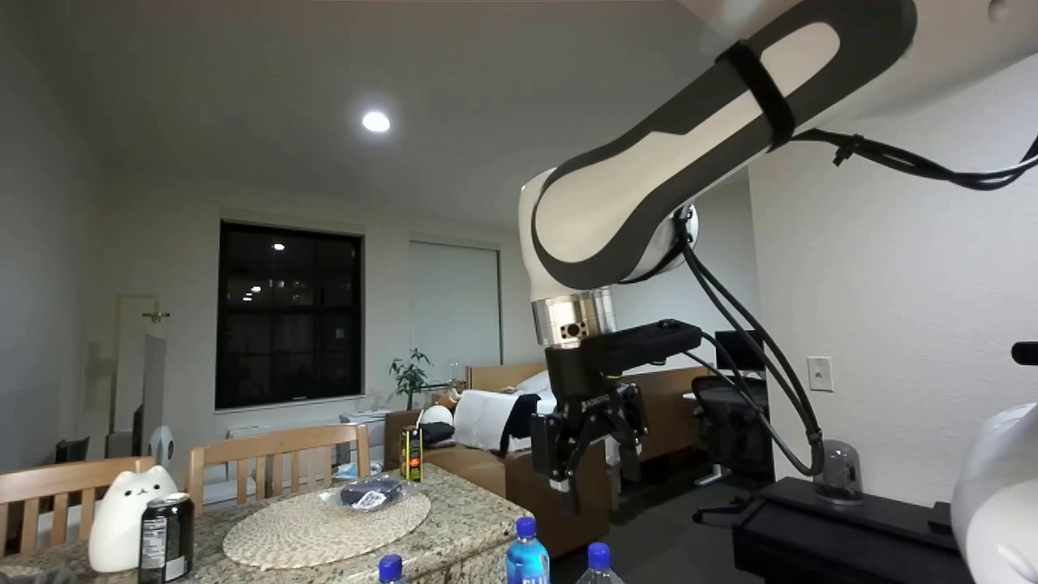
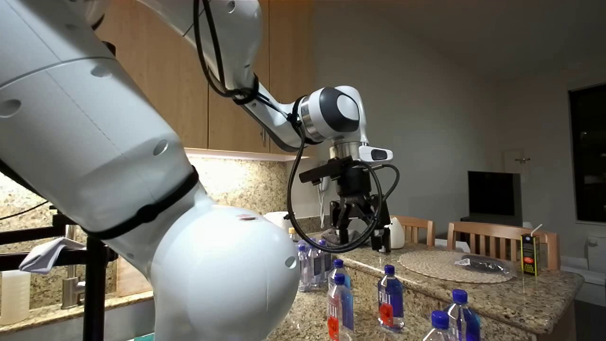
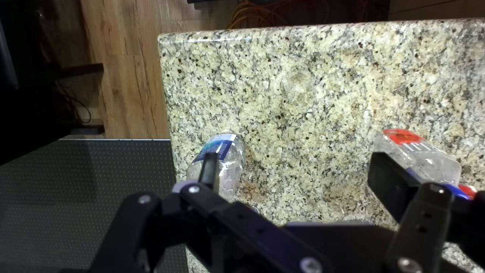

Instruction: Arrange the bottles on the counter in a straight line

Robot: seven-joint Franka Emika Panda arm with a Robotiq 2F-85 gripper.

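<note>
- Several clear Fiji water bottles point(image 2: 391, 303) stand upright on the lower granite countertop point(image 2: 307, 312), blue screw caps point(image 2: 389, 269) pointing straight up, long axes vertical and parallel.
- In an exterior view some crowd together at the back; nearer ones stand loosely spaced beside the raised granite ledge point(image 2: 535, 298).
- Seen down from my wrist, one shows its red-marked label point(image 3: 403, 137) on the slant, partly hidden behind one of my fingers point(image 3: 392, 184).
- My Robotiq pincer point(image 2: 361, 237) is released, spread wide and pointing down over the granite.
- Both granite levels are cream, speckled dark and glossy; the ledge carries a round woven mat point(image 2: 426, 265), with a plastic-wrapped packet point(image 2: 483, 263) on it and a drink carton point(image 2: 530, 253) near.
- Around me: slatted wooden chairs point(image 1: 280, 444), wooden cabinets point(image 2: 236, 113), a dark window point(image 1: 289, 316) and a lit recessed ceiling light point(image 1: 375, 122).
</note>
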